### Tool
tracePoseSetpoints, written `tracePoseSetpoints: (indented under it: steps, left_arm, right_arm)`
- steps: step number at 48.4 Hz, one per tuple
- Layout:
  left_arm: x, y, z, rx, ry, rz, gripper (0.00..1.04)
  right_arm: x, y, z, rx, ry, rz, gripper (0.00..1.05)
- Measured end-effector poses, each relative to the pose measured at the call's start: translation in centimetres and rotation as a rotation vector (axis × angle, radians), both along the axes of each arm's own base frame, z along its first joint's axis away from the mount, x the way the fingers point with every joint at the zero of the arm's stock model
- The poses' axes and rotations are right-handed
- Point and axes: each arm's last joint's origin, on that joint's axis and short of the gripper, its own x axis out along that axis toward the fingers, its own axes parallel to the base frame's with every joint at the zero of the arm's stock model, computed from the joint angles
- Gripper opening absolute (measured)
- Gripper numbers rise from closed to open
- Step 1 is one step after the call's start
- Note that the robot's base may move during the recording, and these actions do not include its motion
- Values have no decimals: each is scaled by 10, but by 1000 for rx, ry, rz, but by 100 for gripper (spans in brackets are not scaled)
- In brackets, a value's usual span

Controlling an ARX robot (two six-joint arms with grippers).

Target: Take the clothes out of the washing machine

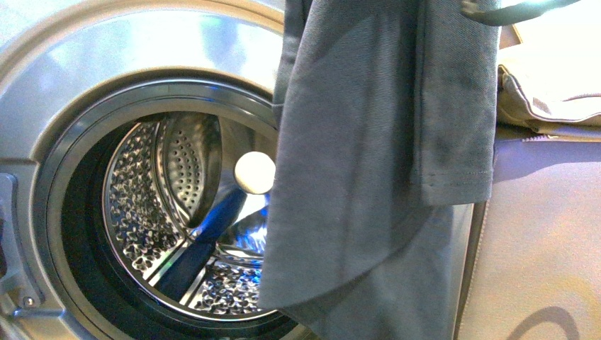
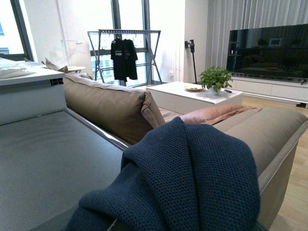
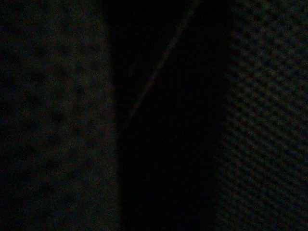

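The clothes (image 1: 368, 163), a plain dark blue-grey garment, hang down from the top of the front view, in front of the right side of the washing machine (image 1: 85, 78). Its round porthole is open, and the perforated steel drum (image 1: 163, 212) shows to the left of the fabric. In the left wrist view the same navy knit clothes (image 2: 192, 178) lie heaped over my left gripper. That gripper is shut on them and hidden beneath the folds. The right wrist view is dark, and my right gripper cannot be made out.
A beige cushion cloth (image 1: 553, 71) and a tan sofa side (image 1: 538, 241) stand right of the machine. The left wrist view shows the machine's grey top (image 2: 43, 159), the sofa back (image 2: 110, 106), a white coffee table (image 2: 197, 94) and a drying rack (image 2: 124, 55).
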Motion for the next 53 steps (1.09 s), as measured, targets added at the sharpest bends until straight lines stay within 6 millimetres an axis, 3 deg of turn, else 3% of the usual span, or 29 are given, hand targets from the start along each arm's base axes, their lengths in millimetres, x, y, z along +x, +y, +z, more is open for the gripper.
tracePoseSetpoints:
  steps: [12, 19, 25, 29, 36, 45, 53]
  left_arm:
    - [0, 0, 0, 0, 0, 0, 11]
    - [0, 0, 0, 0, 0, 0, 11]
    - [0, 0, 0, 0, 0, 0, 11]
    - [0, 0, 0, -1, 0, -1, 11]
    - [0, 0, 0, -3, 1, -2, 34]
    - [0, 0, 0, 0, -1, -13, 76]
    - [-1, -1, 0, 2, -2, -16, 100]
  right_arm:
    - [-1, -3, 2, 46, -12, -17, 52]
    - [-11, -19, 5, 93, -36, -23, 24]
    - [-19, -34, 10, 120, -64, -32, 8]
    - [-25, -46, 14, 138, -83, -40, 5]
    - [-35, -75, 28, 174, -124, -72, 5]
    - [-44, -131, 51, 247, -134, -110, 5]
    - [-52, -168, 66, 302, -147, -132, 5]
